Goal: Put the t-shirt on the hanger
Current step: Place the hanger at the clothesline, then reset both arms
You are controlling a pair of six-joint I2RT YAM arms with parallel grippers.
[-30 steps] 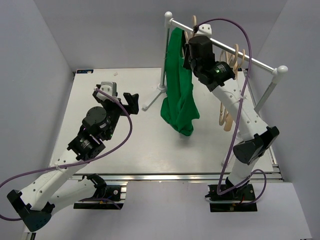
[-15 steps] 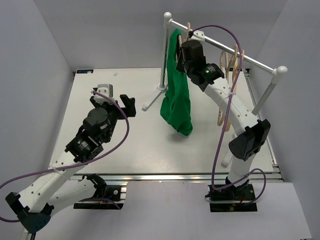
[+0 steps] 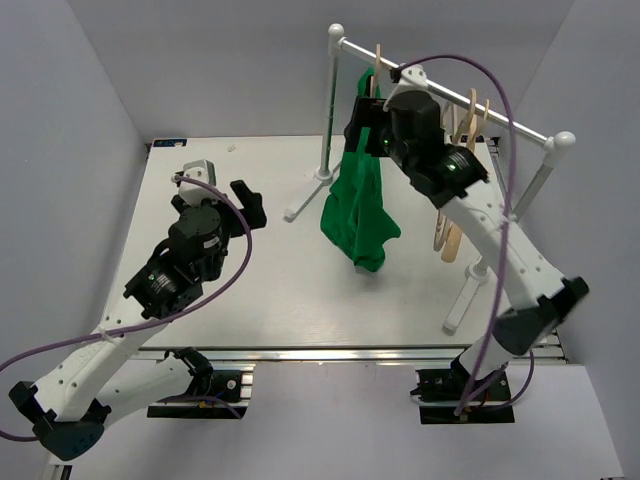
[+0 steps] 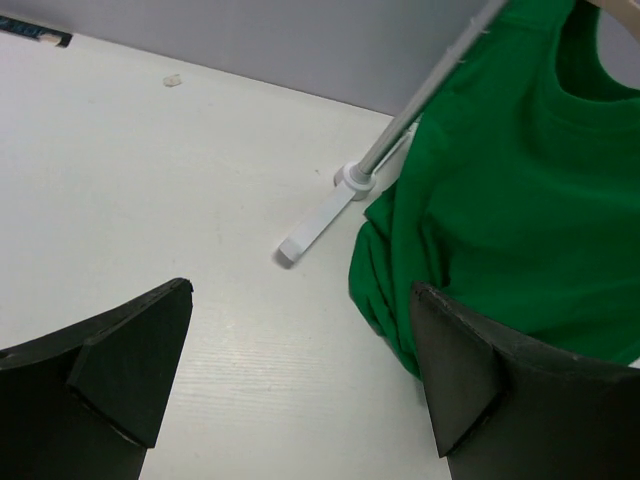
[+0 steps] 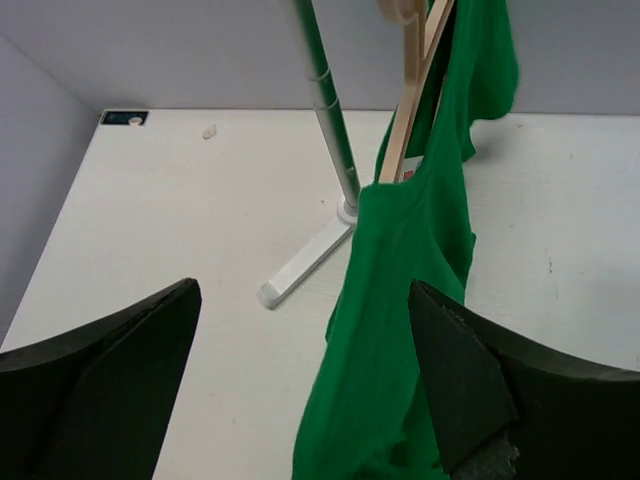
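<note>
Two grippers, both spread wide, nothing pinched in either. Up beside the rail [image 3: 525, 127]: the right gripper [image 5: 300, 290], fingers [image 5: 110, 380] far apart, bare table [image 5: 170, 200] showing through the gap. Just ahead of those fingers, nearer the right-hand one: the t-shirt [image 5: 390, 300], bright green, draped on the hanger [image 5: 405, 110], pale wooden arms running down into the neck opening, body falling in loose folds below. Lowest folds close beside the right-hand finger; touching or apart, cannot tell. Hanger hook above the fingers, cut off at the top edge of the wrist view; from the top camera, hooked over the white rail. Ahead of the left-hand finger, left of the shirt: the rack's upright post [image 5: 325, 90] and its white foot [image 5: 300, 265], flat on the table.

High over the table, well apart from the rack: the left gripper [image 4: 300, 290], fingers likewise wide open, gripping nothing. Ahead and toward its right-hand finger: the same green shirt, hanging bunched, bottom fold near the tabletop; resting on it or just clear, cannot tell. Ahead of the gap between the fingers: the rack foot, with the post slanting up past the shirt's edge.

From above, on the far side of the right gripper from the shirt: two spare hangers [image 3: 450, 238], same pale wood, hooked on the rail, apart from either set of fingers.
</note>
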